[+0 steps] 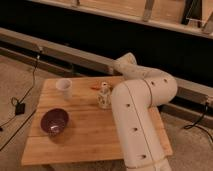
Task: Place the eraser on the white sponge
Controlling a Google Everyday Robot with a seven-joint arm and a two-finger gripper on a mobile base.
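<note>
The arm folds over the right half of the table, probably to reach down beside the figurine. Its bulk hides the end effector, so I cannot tell its state. Neither the eraser nor the white sponge shows; both likely lie behind the arm.

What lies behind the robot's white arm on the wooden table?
The arm covers the right part of the table. Only the figurine and the orange stick show at its left edge. The gripper, eraser and white sponge are not visible.
</note>
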